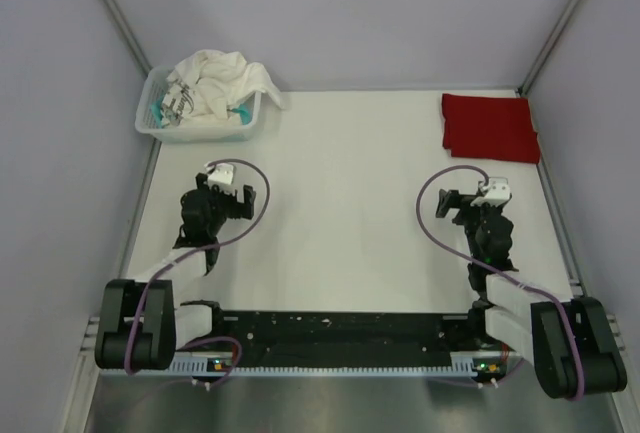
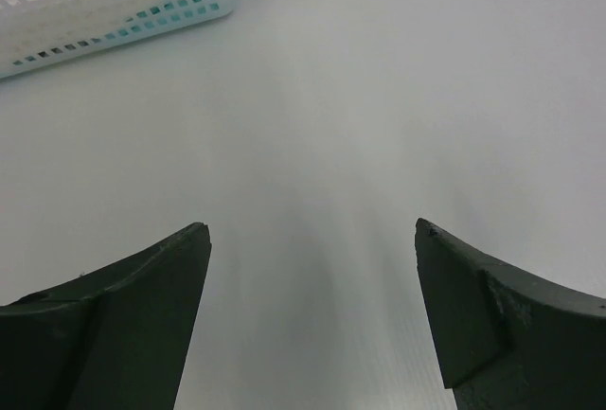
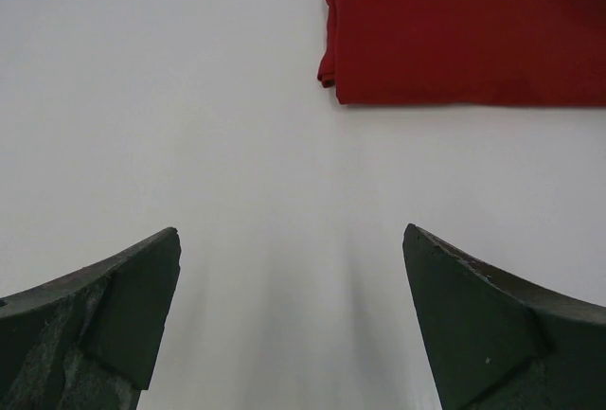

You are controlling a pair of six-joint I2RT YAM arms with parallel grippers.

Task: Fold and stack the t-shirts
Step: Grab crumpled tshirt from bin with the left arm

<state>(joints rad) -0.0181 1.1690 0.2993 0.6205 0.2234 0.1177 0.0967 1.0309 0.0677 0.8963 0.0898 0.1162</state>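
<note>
A red t-shirt (image 1: 489, 127) lies folded flat at the table's back right; it also shows in the right wrist view (image 3: 464, 26). A crumpled white t-shirt (image 1: 222, 80) is heaped in the basket at the back left, with teal cloth showing beneath it. My left gripper (image 1: 222, 185) is open and empty over bare table, short of the basket; in the left wrist view it (image 2: 312, 235) holds nothing. My right gripper (image 1: 478, 196) is open and empty, a little in front of the red shirt; in the right wrist view it (image 3: 292, 235) holds nothing.
A small white plastic basket (image 1: 158, 125) stands at the back left corner; its perforated wall (image 2: 114, 3) shows in the left wrist view. Grey walls enclose the white table (image 1: 340, 213) on three sides.
</note>
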